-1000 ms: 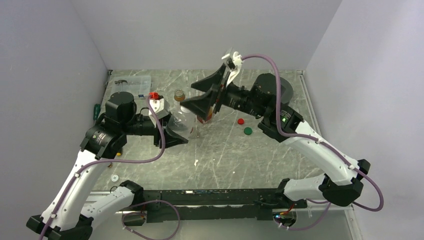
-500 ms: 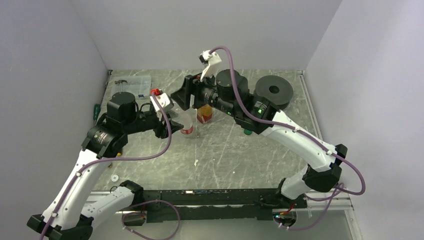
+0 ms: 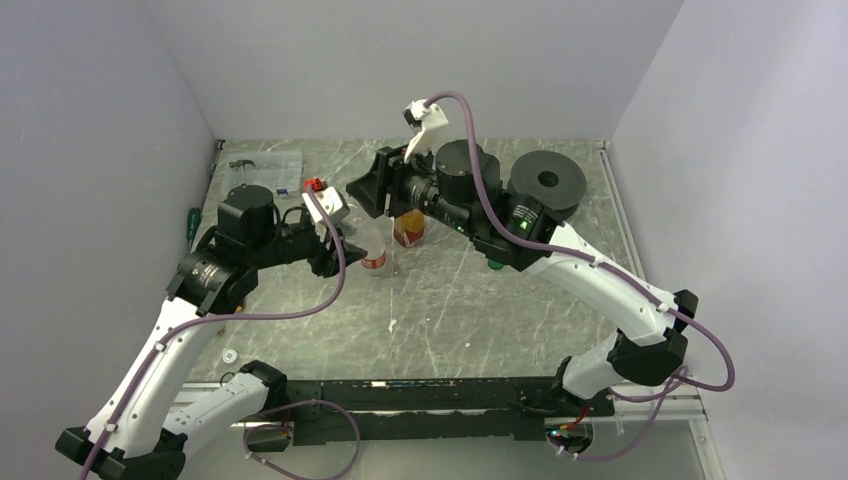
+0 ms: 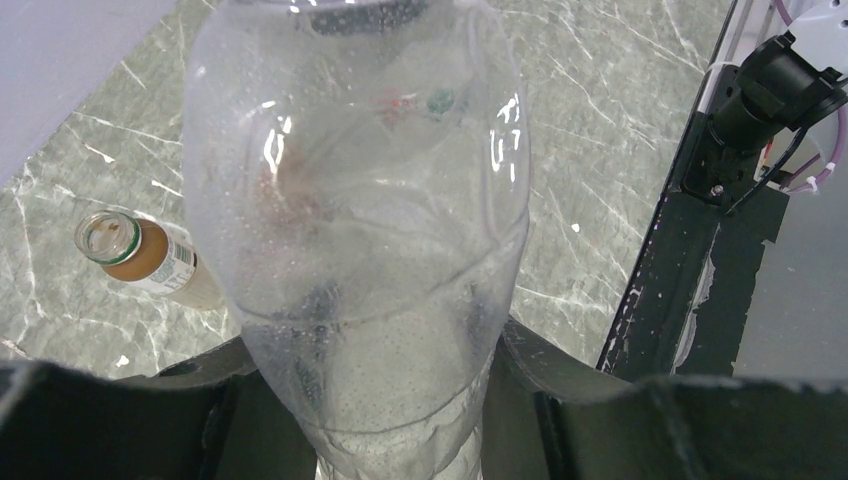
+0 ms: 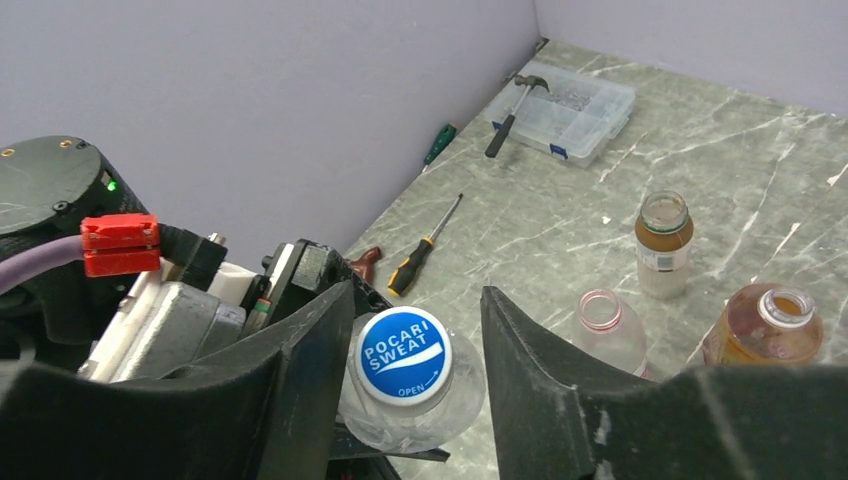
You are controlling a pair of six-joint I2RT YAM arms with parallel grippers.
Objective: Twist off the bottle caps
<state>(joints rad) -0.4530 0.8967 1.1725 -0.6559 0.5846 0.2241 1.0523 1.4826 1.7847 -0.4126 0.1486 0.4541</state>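
Note:
My left gripper (image 4: 375,400) is shut on the body of a plain clear bottle (image 4: 355,250), held off the table with its neck pointing at my right gripper. Its cap (image 5: 403,355) is blue and white and sits on the neck. My right gripper (image 5: 415,320) straddles this cap: the left finger (image 5: 300,370) is against it, while a gap shows before the right finger (image 5: 540,380). Three uncapped bottles stand beyond: a short brown one (image 5: 663,245), a red-rimmed clear one (image 5: 608,330) and an amber one (image 5: 770,325). In the top view the two grippers (image 3: 340,245) (image 3: 375,190) meet at centre left.
A large black spool (image 3: 547,182) sits at the back right. A clear parts box (image 5: 565,105) with a hammer (image 5: 515,100) stands at the back left. Two screwdrivers (image 5: 425,250) (image 5: 437,143) lie near the left wall. A green cap (image 3: 495,264) peeks out beside my right arm.
My right arm has swung left and come down over the held bottle's neck, and its jaws have narrowed round the cap. My left gripper keeps its hold on the bottle.

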